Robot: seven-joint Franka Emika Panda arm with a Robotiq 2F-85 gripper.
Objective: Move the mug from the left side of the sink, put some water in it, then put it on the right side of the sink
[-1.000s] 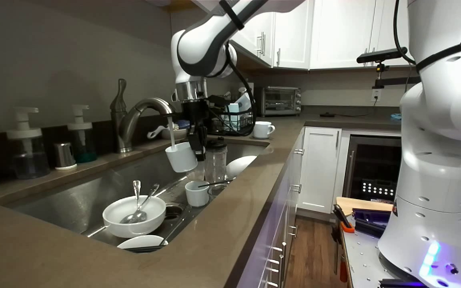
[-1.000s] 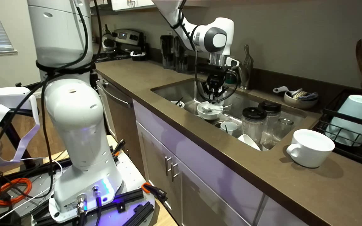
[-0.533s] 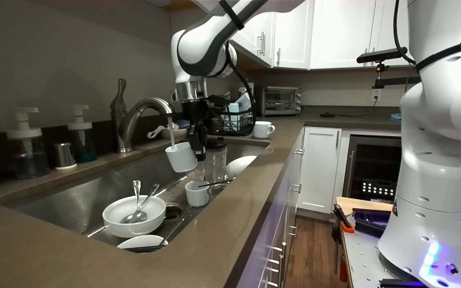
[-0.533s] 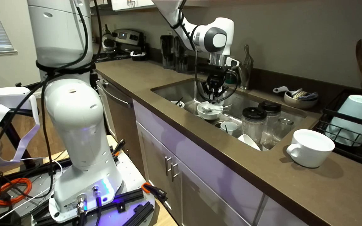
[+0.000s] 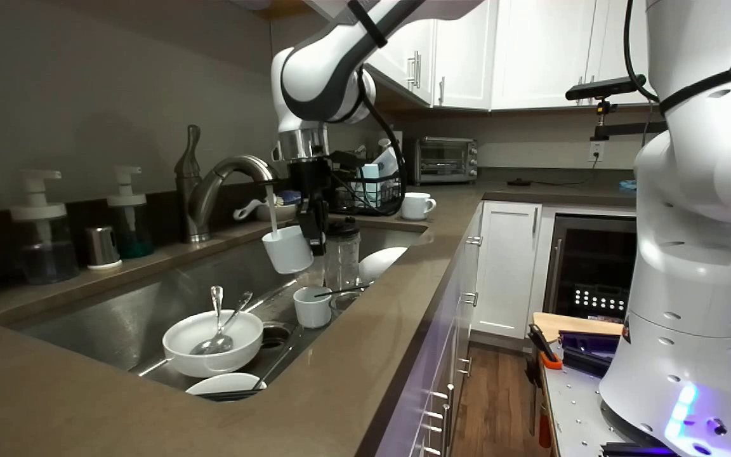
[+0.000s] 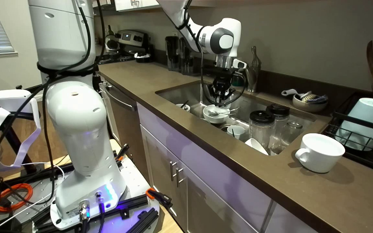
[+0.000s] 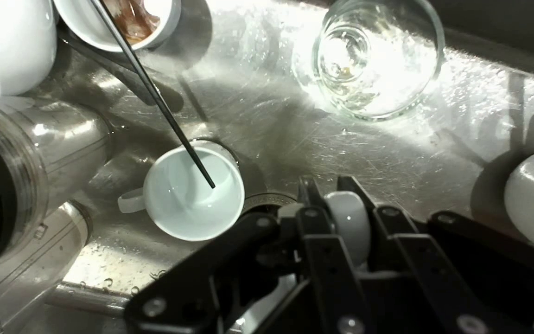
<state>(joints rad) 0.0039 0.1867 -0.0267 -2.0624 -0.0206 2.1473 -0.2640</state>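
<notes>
Water (image 5: 272, 212) falls from the arched faucet (image 5: 210, 187) to the mouth of the white mug (image 5: 290, 252), which hangs tilted over the sink (image 5: 118, 317); the gripper (image 7: 329, 185) is clamped on that mug. Down in the sink, a white bowl (image 5: 207, 365) holds spoons (image 5: 219, 344), and near it stands a white cup (image 7: 188, 208) with the tip of a dark stick (image 7: 159, 102) over its inside. Two black-lidded clear jars (image 6: 259, 131) stand in the sink too. A second white mug (image 6: 321, 153) rests upright on the table (image 6: 351, 200) near the sink and a black rack (image 6: 367, 160).
</notes>
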